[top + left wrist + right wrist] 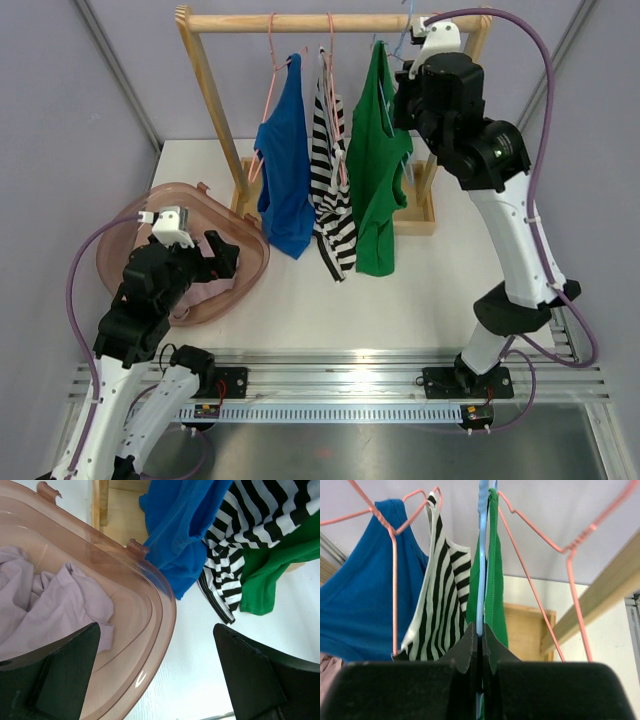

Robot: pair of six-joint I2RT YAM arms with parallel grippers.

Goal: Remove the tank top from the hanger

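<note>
Grey walls (120, 60) closed in the corner, and a white bench (420, 290) ran across it. At the back of the bench stood a wooden rack (330, 21), with three tops side by side below its top bar. The right arm (520, 240) rose from the near edge and bent over to the rack's right end. The left arm (130, 320) was low at the near left.

A brownish clear tub (125, 225) sat on the bench just left of the rack's foot, with a lilac cloth (55, 605) crumpled inside it.

The blue top (285, 170) hung on the left, the striped top (330, 190) in the middle and the green top (375, 190) on the right. The hems of all three hung close above the bench. The green top was on a blue hanger (480, 580) lifted clear of the bar, and the other two were on pink hangers (394, 580).

The right pincer (480, 635) was up beside the green top's shoulder. From the wrist view its fingers were pressed together on the blue hanger's wire. The green strap ran down just beside that wire; I could not tell whether it was caught in the grip as well.

The left pincer (160, 680) hovered over the tub with its fingers (70, 675) spread wide apart and nothing between them.
</note>
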